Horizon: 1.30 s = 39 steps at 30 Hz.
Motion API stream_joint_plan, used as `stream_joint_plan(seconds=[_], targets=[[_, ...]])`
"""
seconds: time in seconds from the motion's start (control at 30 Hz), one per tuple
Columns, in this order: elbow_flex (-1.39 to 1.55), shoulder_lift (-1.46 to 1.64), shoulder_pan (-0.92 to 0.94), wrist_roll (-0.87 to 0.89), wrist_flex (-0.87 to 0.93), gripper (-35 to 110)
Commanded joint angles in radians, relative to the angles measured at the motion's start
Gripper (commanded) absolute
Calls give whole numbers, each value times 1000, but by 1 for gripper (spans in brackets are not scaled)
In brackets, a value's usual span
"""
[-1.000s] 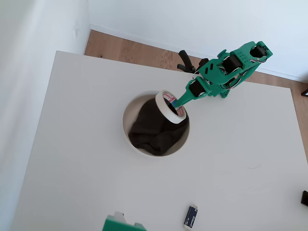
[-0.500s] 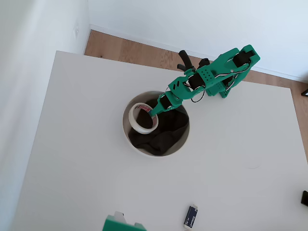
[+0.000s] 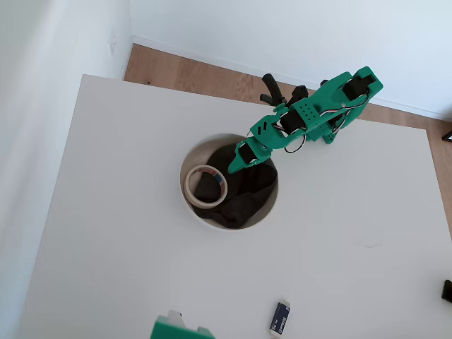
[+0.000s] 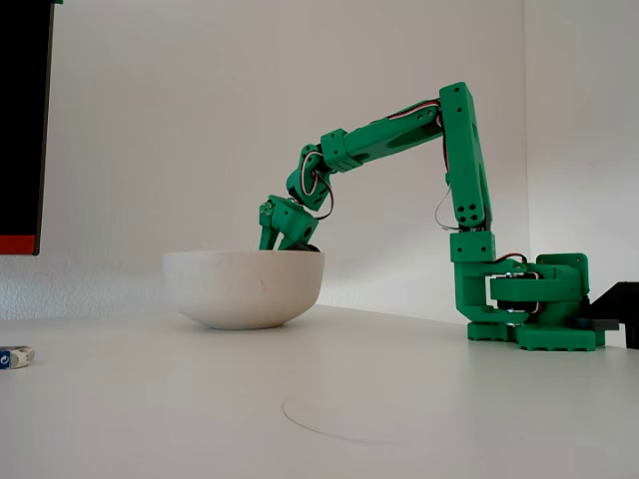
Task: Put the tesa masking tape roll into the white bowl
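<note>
In the fixed view the nearest thing is the small dark blue battery-like item (image 4: pixel 14 356), lying on the white bench (image 4: pixel 329 399) at the left edge; in the overhead view it sits at about six o'clock of the bench (image 3: pixel 113 233), well apart from everything else (image 3: pixel 280 318); a green block (image 3: pixel 176 329) pokes in at the bottom edge near it.

Further back stands the white bowl (image 4: pixel 243 287), a dark grey cloth (image 3: pixel 244 194) bunched inside it in the overhead view; the bowl's rim (image 3: pixel 185 169) rings the cloth; the tesa masking tape roll (image 3: pixel 206 186) lies flat inside the bowl, at about nine o'clock of its inside, resting on the cloth and close to the rim, its red-and-blue core showing.

The green arm (image 4: pixel 399 135) reaches down over the bowl from its base (image 4: pixel 529 309) at about one o'clock of the bench; the fingers (image 3: pixel 230 168) hang over the bowl's upper part, just beside the roll and apart from it, released from it; how wide they stand I cannot tell, since the bowl wall hides the tips (image 4: pixel 283 239) in the fixed view.

Beyond the bench, wooden floor (image 3: pixel 183 70) and a white wall (image 3: pixel 282 28).
</note>
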Motion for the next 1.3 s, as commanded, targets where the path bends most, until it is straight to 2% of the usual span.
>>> stream_joint_plan(seconds=[0.0,0.13,0.3,0.4,0.57,0.67,0.77,1.03,1.27], targets=[[-141,52,0,46,37,-8],[-258,48,0,81,86,-8],[-483,104,-60,126,308,-8],[-482,261,-190,121,442,-8],[-445,572,-515,121,750,-8],[-301,790,-678,120,830,-8],[-35,1039,-779,91,838,-8],[657,1597,-773,-12,755,-8],[917,1815,-778,-25,706,-8]])
